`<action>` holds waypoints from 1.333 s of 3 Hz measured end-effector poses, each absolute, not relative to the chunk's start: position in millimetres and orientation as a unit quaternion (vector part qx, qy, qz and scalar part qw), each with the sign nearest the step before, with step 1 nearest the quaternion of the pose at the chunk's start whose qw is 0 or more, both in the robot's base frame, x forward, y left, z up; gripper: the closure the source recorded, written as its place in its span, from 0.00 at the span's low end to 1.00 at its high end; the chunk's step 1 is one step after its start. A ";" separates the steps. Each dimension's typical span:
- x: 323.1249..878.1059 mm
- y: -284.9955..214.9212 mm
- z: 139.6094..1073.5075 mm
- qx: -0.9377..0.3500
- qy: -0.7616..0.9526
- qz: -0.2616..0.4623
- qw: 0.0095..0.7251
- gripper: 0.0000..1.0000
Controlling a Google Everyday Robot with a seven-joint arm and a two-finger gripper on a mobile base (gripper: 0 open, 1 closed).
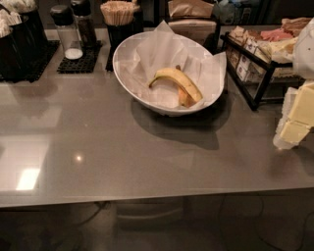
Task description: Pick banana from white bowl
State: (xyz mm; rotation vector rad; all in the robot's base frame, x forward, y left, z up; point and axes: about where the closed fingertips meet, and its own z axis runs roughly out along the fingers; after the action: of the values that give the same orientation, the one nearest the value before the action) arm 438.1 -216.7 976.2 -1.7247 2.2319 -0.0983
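- Gripper (296, 122) sits at the far right edge of view, over the right end of the grey counter (122, 147), pale yellow & white blocks only partly in shot.
- Spread or closed up? Can't tell from here. It's holding nothing visible.
- It's well apart from the white bowl (122, 63), w/ bare counter between them.
- Bowl's at the centre-far part of the counter, rim slanted, higher on the far side, shadow falling near & right of it.
- Crumpled white paper (162, 46) lines the bowl, corners poking up past the rim at the far side & right.
- Banana (176, 81) lies inside the bowl on the paper, right of centre, curved, greenish stem end pointing left, other end to the near right.
- A shorter orange-tinted fruit (184, 98) is tucked under the banana's right end, touching it.
- Far left: dark containers (19, 44), then two shakers (66, 29) w/ dark caps on a black mat (81, 61).
- Just behind the bowl: a dark cup of wooden sticks (117, 12) & a stack of brown napkins (191, 10).
- Right of the bowl: black wire rack (255, 78) w/ packets, between bowl & gripper, farther back.
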 end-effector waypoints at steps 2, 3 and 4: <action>460.1 -193.3 994.8 -0.605 0.770 -0.008 0.204 0.00; 498.2 -145.2 1032.6 -0.614 0.742 0.038 0.267 0.00; 503.1 -140.9 1057.5 -0.613 0.732 0.029 0.294 0.00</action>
State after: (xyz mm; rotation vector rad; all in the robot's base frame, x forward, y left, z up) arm 503.1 -140.9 1057.5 -1.6328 1.9500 0.0780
